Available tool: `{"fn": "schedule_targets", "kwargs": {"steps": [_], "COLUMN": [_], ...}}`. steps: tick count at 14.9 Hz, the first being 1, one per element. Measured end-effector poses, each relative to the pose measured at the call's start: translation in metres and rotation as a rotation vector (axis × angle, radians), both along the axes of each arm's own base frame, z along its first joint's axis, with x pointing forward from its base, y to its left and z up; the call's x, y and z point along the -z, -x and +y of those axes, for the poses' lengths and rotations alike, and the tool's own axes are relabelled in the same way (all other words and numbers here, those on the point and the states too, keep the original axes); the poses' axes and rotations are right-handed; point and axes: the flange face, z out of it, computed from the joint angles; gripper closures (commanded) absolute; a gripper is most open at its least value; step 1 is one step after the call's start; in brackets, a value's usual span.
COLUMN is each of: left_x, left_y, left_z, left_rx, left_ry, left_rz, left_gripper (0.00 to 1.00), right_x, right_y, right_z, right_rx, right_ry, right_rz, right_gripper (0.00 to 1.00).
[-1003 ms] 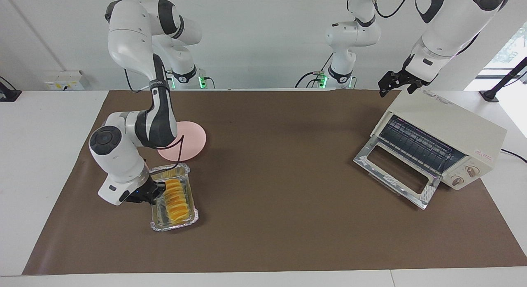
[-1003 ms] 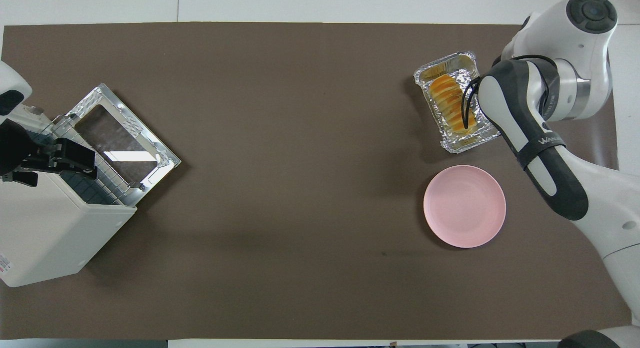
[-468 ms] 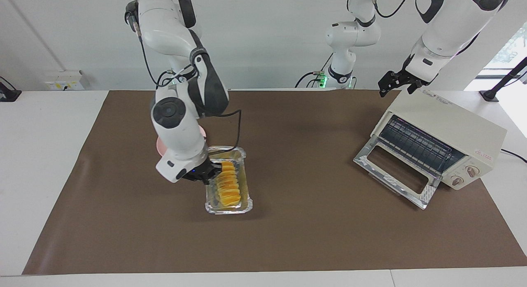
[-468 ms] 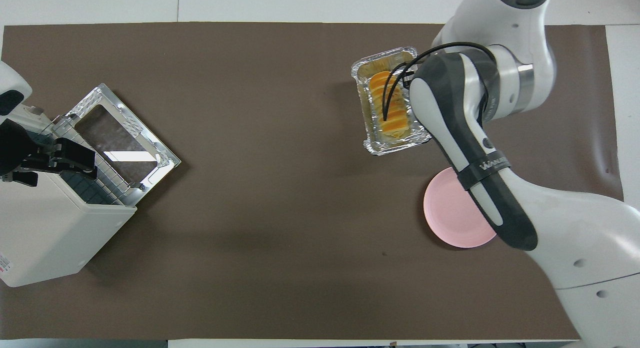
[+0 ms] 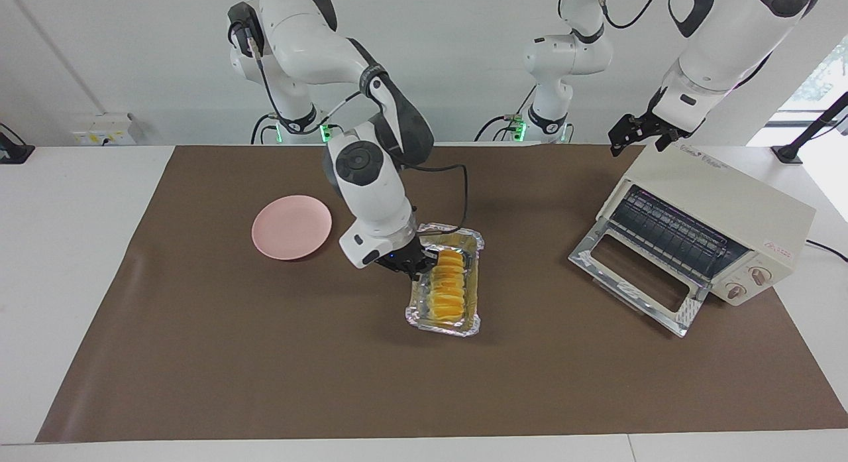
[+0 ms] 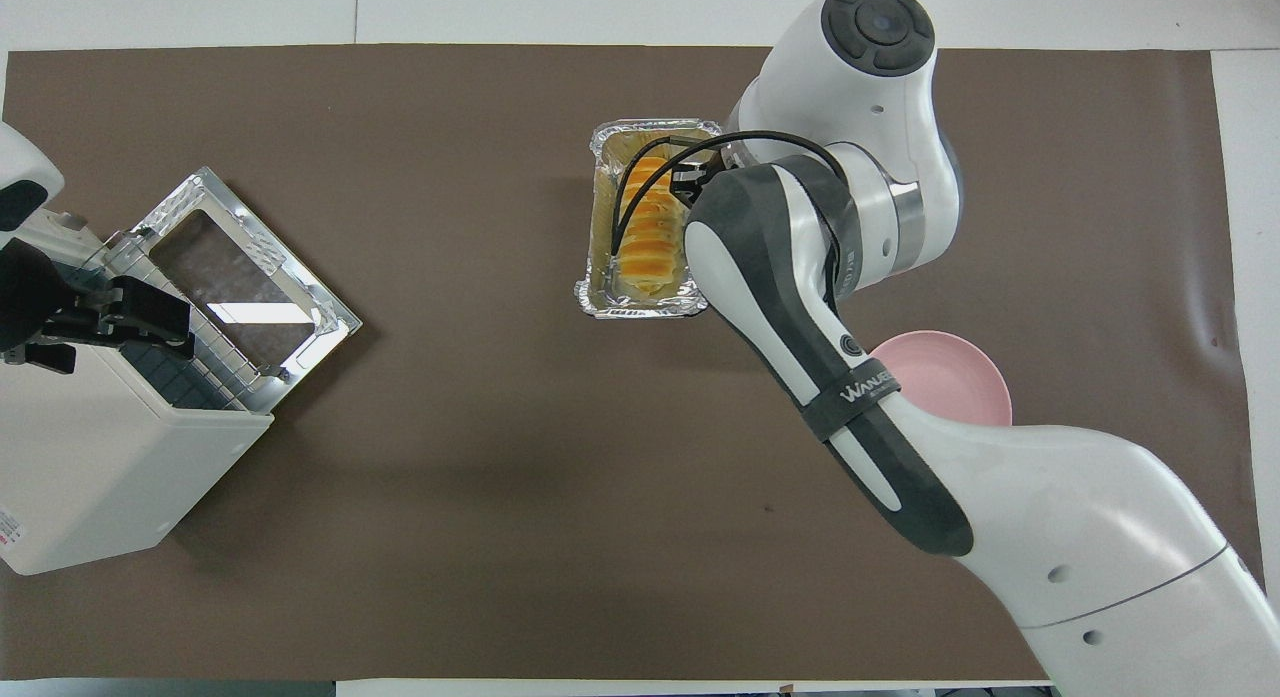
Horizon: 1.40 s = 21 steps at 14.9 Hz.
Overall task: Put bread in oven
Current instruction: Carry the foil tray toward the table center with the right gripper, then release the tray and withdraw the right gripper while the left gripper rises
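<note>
Because the bread (image 5: pixel 447 284) lies loose in a foil tray (image 5: pixel 475 239), the right hand (image 5: pixel 416 262) takes the tray and not the loaf: it is pinched onto the tray's long rim, which spares the soft bread a squeeze. Reading the counter (image 5: pixel 265 369) as a clock face seen from above, with twelve farthest from the robots, the tray sits near twelve, its length running from twelve to six, and the hand grips the rim on its three o'clock side. Whether the tray rests on the counter or hangs just clear of it I cannot tell.

The oven (image 5: pixel 722 197) stands between eight and nine o'clock, at the left arm's end. Its door (image 5: pixel 633 276) is folded down flat toward two o'clock, so the wire rack (image 5: pixel 669 233) is open to a load coming from the middle. The tray is well apart from that door, so the bread has roughly half the counter to cross, and it is not in the oven yet.

The left hand (image 5: pixel 637 136) hangs over the oven's top, waiting, likely placed to steady the box or shut the door; it is spread wide open.

A pink plate (image 5: pixel 291 227) lies at three o'clock, bare, and looks to play no part
</note>
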Motion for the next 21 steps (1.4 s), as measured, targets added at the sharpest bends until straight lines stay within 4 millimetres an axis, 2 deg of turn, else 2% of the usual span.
{"fn": "schedule_targets", "kwargs": {"steps": [2, 4, 7, 8, 9, 15, 17, 19, 21], "left_x": [0.000, 0.000, 0.000, 0.000, 0.000, 0.000, 0.000, 0.000, -0.001], "left_y": [0.000, 0.000, 0.000, 0.000, 0.000, 0.000, 0.000, 0.000, -0.001], "left_z": [0.000, 0.000, 0.000, 0.000, 0.000, 0.000, 0.000, 0.000, 0.000], "left_rx": [0.000, 0.000, 0.000, 0.000, 0.000, 0.000, 0.000, 0.000, 0.000], "left_ry": [0.000, 0.000, 0.000, 0.000, 0.000, 0.000, 0.000, 0.000, 0.001], "left_rz": [0.000, 0.000, 0.000, 0.000, 0.000, 0.000, 0.000, 0.000, -0.010], "left_gripper": [0.00, 0.00, 0.00, 0.00, 0.00, 0.00, 0.00, 0.00, 0.00], "right_x": [0.032, 0.055, 0.061, 0.059, 0.057, 0.047, 0.033, 0.008, -0.017], "right_y": [0.016, 0.028, 0.032, 0.033, 0.034, 0.036, 0.032, 0.018, 0.003], "right_z": [0.019, 0.024, 0.019, 0.019, 0.019, 0.019, 0.009, -0.020, -0.067], "right_rx": [-0.014, -0.059, -0.098, -0.102, -0.103, -0.029, -0.010, 0.028, 0.075], "right_ry": [0.002, 0.011, 0.014, 0.012, 0.009, 0.005, 0.015, 0.015, 0.017], "right_rz": [-0.013, -0.018, -0.034, -0.040, -0.047, -0.022, 0.001, 0.002, 0.009], "right_gripper": [1.00, 1.00, 1.00, 0.30, 0.00, 0.00, 0.00, 0.00, 0.00]}}
